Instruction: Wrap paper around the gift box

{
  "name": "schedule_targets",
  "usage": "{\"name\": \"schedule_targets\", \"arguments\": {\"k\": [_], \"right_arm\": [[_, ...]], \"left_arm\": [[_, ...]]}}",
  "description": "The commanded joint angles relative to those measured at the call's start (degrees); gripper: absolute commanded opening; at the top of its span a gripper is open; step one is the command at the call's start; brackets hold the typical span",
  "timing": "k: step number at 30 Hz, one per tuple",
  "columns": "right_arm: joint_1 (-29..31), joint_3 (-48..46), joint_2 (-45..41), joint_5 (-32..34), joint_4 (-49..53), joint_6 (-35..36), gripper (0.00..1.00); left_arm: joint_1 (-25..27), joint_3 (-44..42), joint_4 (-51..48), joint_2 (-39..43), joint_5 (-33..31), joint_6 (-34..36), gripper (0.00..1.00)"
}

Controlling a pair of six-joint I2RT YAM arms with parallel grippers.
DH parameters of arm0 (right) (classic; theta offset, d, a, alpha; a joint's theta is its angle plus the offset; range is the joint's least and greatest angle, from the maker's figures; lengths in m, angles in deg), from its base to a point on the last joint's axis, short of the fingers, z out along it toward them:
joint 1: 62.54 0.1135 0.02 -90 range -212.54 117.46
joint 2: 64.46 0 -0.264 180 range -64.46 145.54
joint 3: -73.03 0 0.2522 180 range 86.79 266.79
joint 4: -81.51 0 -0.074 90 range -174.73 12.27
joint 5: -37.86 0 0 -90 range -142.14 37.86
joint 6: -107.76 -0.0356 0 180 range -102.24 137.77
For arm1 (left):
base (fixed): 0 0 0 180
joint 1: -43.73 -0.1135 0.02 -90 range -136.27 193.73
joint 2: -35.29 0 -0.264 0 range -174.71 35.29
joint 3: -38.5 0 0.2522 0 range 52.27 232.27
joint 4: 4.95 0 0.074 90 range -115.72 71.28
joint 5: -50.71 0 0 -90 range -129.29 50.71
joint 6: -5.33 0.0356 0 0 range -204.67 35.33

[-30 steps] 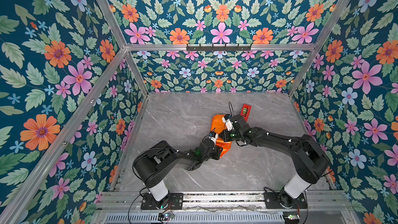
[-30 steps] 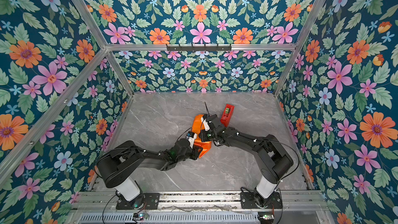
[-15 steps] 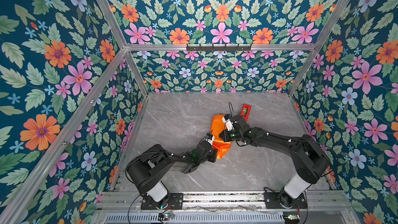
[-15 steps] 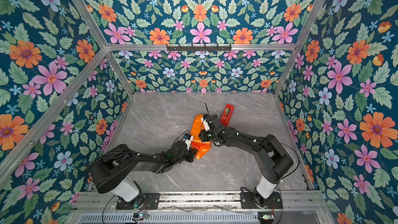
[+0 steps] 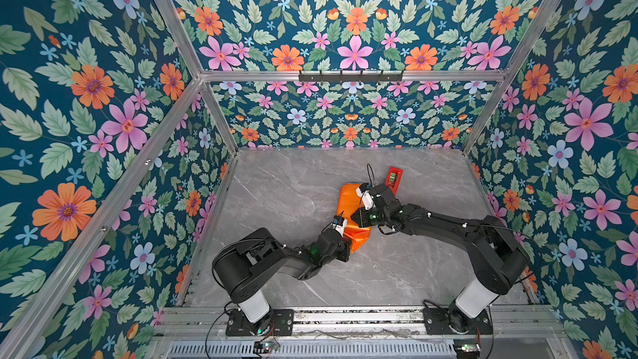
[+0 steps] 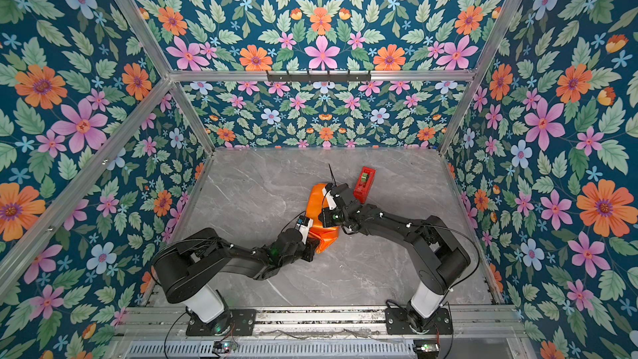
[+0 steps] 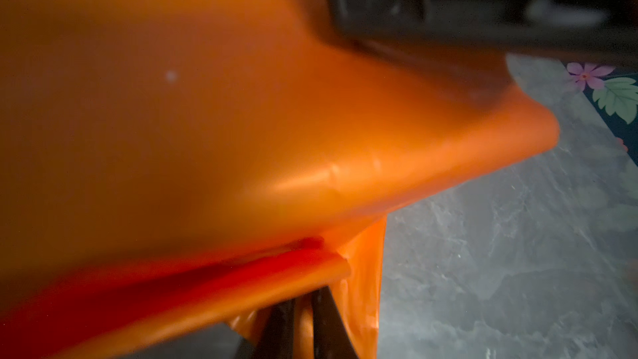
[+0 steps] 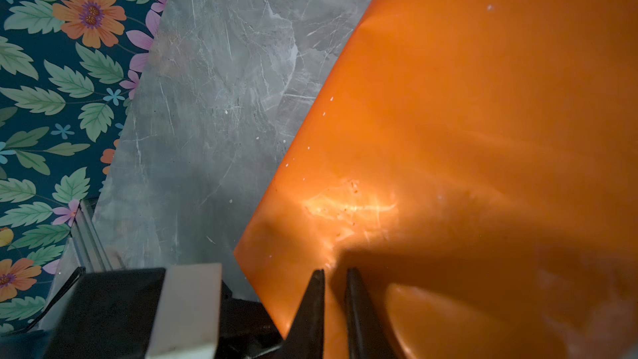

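Orange paper [image 5: 348, 202] bunched mid-counter [image 5: 293, 184], L pincer [image 7: 303, 322] at paper's 7 o'clock end, narrow, clamped on a paper fold, R pincer [image 8: 333, 305] reaching in from 3 o'clock, narrow, tips on paper, grip unclear, red tape dispenser [image 5: 394, 177] at paper's 1 o'clock

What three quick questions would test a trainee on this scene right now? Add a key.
1. What is the left gripper pinching?
2. True or false: the box is in plain sight.
3. The dispenser is: A) lifted in the air; B) lying on the table; C) hanging on the wall.

Key
1. The paper: a strip of it sits between the fingers.
2. False: no view shows it.
3. B.
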Motion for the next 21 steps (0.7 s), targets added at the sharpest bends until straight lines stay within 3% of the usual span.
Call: {"name": "schedule_targets", "arguments": {"k": [1, 13, 21], "right_arm": [[0.12, -0.37, 0.94, -0.67, 6.63, -0.39, 0.16], [-0.03, 0.31, 0.85, -0.67, 7.34, -0.12, 0.16], [-0.49, 6.40, -4.34, -1.12, 12.45, 2.48, 0.21]], "left_arm": [[0.33, -1.04, -2.50, 0.53, 0.67, -0.75, 0.13], [4.11, -2.41, -2.88, 3.05, 3.37, -0.76, 0.16], [2.84, -3.78, -7.01, 13.11, -0.23, -0.98, 0.37]]}}
